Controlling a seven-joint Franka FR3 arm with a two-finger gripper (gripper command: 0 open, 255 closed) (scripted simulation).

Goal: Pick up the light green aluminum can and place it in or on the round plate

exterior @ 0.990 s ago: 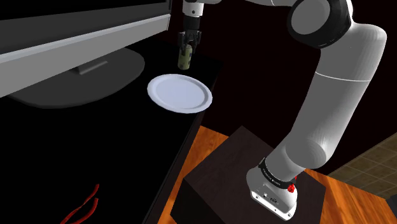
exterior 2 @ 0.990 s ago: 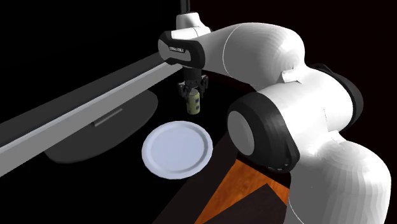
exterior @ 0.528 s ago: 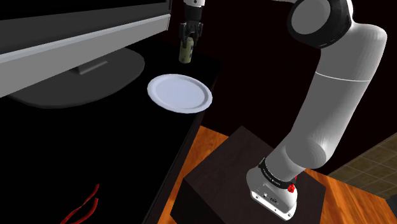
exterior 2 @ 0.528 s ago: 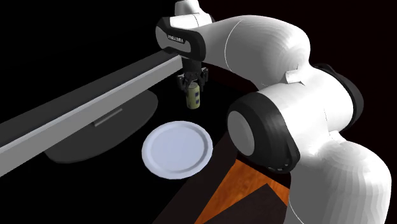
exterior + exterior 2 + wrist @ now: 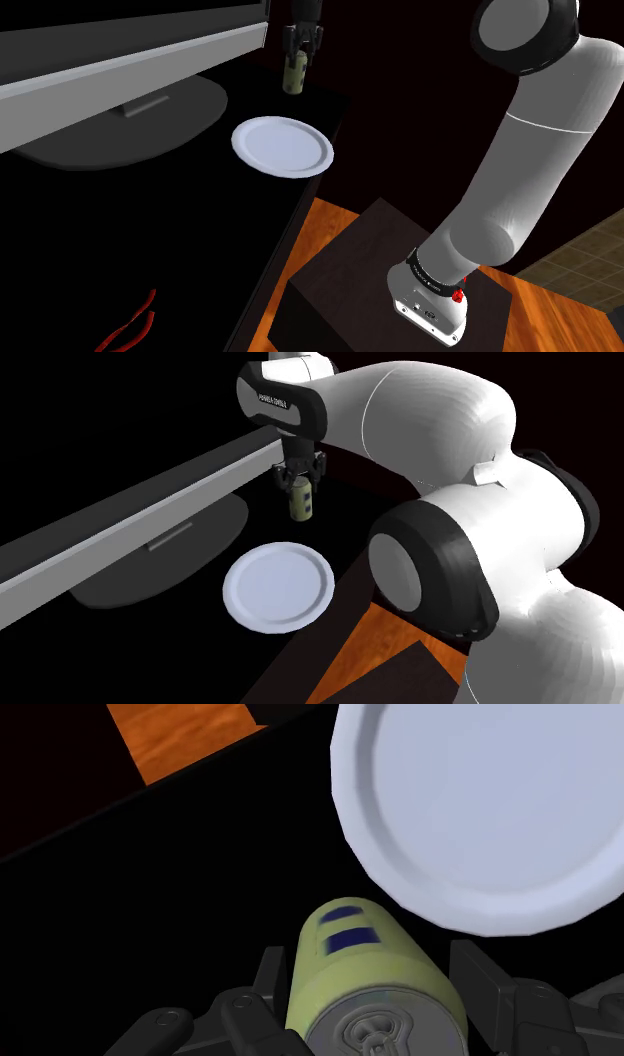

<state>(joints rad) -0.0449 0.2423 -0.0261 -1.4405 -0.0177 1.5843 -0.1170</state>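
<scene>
Pincer (image 5: 375,994) clenched on the light green can (image 5: 365,969), 2 fingers (image 5: 480,979) pinching near its top end, and the can hangs below it, off the table (image 5: 250,200). Beneath and off to one side waits the round plate (image 5: 480,909). Release too early and I reckon the can clips the rim, tips and rolls toward the table's edge beyond.

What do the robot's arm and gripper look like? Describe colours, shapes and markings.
The arm has smooth, rounded white links with dark joints. The wrist segment is black with small white lettering. The gripper is all black with two fingers. A red button sits near the base.
</scene>
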